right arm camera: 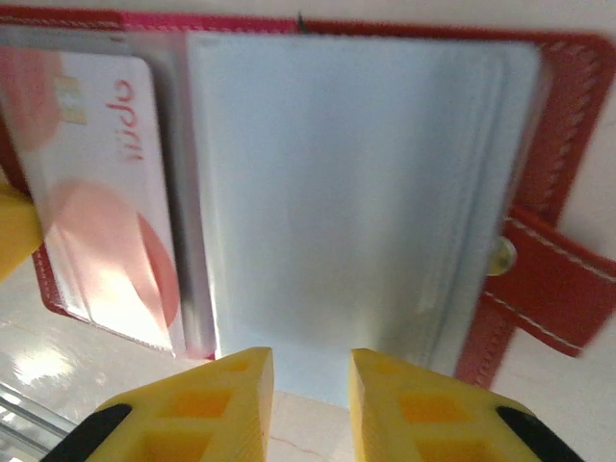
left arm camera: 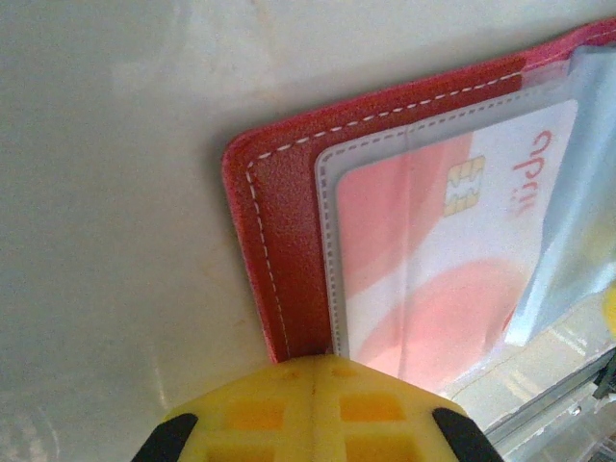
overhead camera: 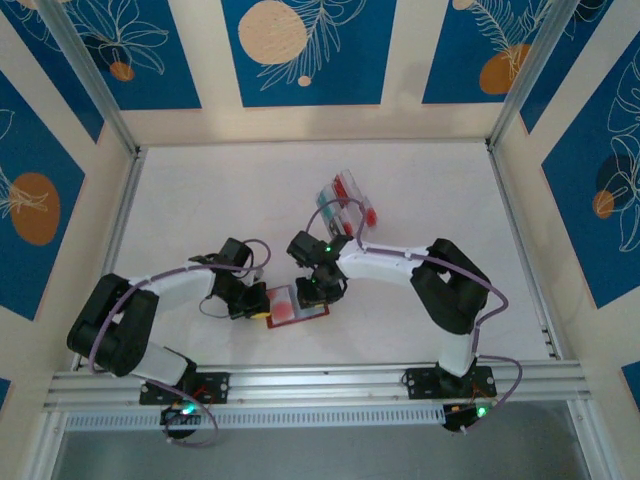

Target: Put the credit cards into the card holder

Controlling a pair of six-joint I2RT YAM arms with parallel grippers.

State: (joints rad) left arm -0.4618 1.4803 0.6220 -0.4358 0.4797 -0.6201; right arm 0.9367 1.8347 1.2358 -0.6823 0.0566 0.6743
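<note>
right gripper parted at the open pockets, cards waiting beyond

right gripper (right arm camera: 310, 380) hangs at the near edge of the card holder (right arm camera: 568, 67). its two yellow fingers (right arm camera: 395, 404) stand apart with a narrow gap and nothing is pinched between them. the lower edge of the clear pocket leaves (right arm camera: 346, 192) reaches just into that gap. left gripper (left arm camera: 316, 395) sits at the holder's left end with its fingers brought together over the near corner of the red cover. whether they pinch the cover or only press it down cannot be told. the holder lies opened flat on the table (overhead camera: 200, 200) between the two grippers, close to the arm bases. its long axis runs left to right, with the closing tab (right arm camera: 558, 289) out at the right end. one white-and-pink card (left arm camera: 433, 260) with a chip already sits in a left-hand pocket.

farther out, just past the right wrist, stands the clear box (overhead camera: 338, 215) with the other credit cards (overhead camera: 347, 186), red and teal showing in it. the coming move likely turns on this: the cards lie beyond the holder and a little to the right, so the right arm is the nearer one. its empty fingers suit it to fetch, while the left seems placed to steady the holder. a fetched card would probably need lining up with the pocket mouth.
</note>
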